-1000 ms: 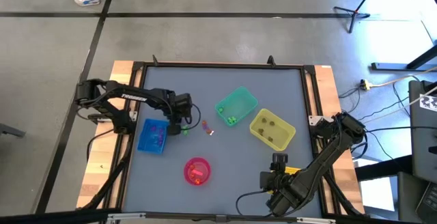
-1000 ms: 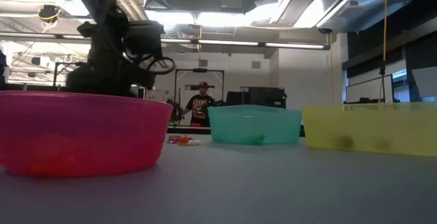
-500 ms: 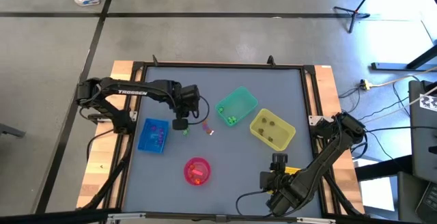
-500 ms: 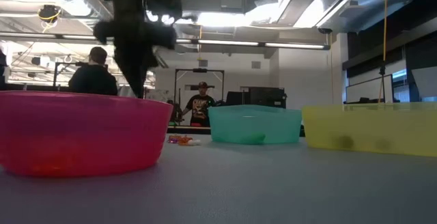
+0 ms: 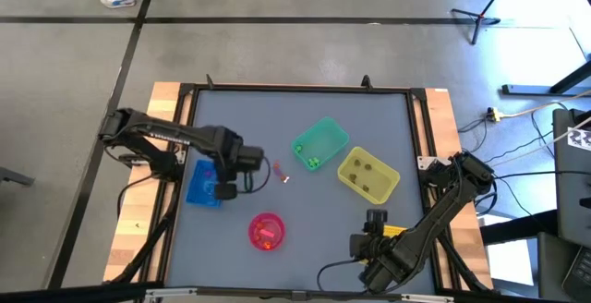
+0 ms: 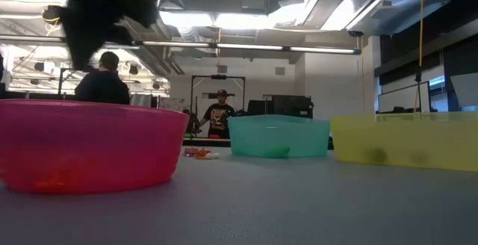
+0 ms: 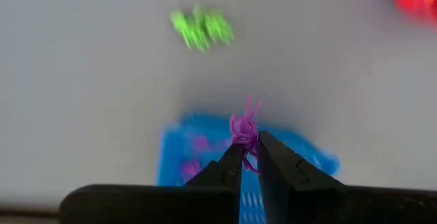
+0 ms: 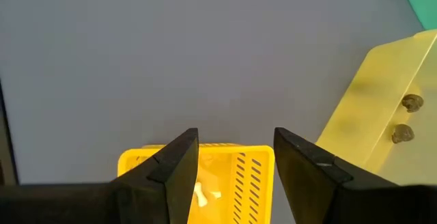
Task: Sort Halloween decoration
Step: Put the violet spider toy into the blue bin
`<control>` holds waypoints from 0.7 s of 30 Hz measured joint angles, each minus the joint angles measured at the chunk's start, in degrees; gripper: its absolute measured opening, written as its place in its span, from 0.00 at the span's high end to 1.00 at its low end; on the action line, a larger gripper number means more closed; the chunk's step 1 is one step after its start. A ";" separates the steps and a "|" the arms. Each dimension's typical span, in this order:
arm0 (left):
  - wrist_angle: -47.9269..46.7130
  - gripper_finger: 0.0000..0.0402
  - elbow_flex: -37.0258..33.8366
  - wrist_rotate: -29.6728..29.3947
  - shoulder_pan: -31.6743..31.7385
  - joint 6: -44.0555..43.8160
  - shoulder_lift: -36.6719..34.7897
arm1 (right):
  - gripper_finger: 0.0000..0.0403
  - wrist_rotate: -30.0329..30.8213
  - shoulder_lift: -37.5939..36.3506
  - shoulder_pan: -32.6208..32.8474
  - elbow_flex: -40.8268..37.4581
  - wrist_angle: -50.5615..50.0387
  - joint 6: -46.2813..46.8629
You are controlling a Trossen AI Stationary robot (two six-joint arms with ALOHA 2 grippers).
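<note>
High view: left claw (image 5: 224, 190) poised at the right edge of the blue bin (image 5: 203, 184), pinched shut on a small trinket. Right claw (image 5: 376, 220) parked near the front right of the surface (image 5: 388, 118), fingers spread, holding nothing. A few loose trinkets (image 5: 280, 173) left lying between blue bin and green bin (image 5: 319, 144); yellow bin (image 5: 367, 175) and pink bowl (image 5: 266, 230) standing well apart. Best course, by judgement: carry the catch fully over the bin's middle, lower a little, then release, so the light piece cannot bounce off the rim.

Low view: pink bowl looming nearest, green bin (image 6: 278, 136) and yellow bin (image 6: 403, 140) beyond, loose trinkets (image 6: 197, 153) small on the surface between. Dark blur of an arm overhead at left. People visible in the room behind.

Left wrist view: purple spider-like trinket (image 7: 244, 132) clamped between the fingertips (image 7: 232, 164), directly above the blue bin (image 7: 205, 157), with purple pieces already inside. Green trinket (image 7: 201, 28) lying on the surface beyond.

Right wrist view: spread fingers (image 8: 176, 161) framing a small yellow basket (image 8: 218, 175); yellow bin (image 8: 389, 108) alongside, two of its four dark trinkets (image 8: 406, 118) in view.

No readable writing or brand marks anywhere.
</note>
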 joint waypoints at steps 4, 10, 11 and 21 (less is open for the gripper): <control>-5.87 0.96 0.00 -1.01 -5.02 -6.27 -0.02 | 0.53 0.01 0.01 -0.01 0.00 0.54 0.00; -8.90 0.96 -0.52 -3.82 -11.07 -18.29 -0.02 | 0.53 2.40 0.02 0.01 0.00 0.77 -0.01; -9.09 0.96 -0.81 -4.24 -12.00 -19.31 -0.02 | 0.53 3.05 0.02 -0.01 0.00 0.77 0.01; -9.04 0.96 -7.90 -8.62 -17.86 -23.30 -0.02 | 0.53 4.00 0.02 0.01 0.00 1.78 0.01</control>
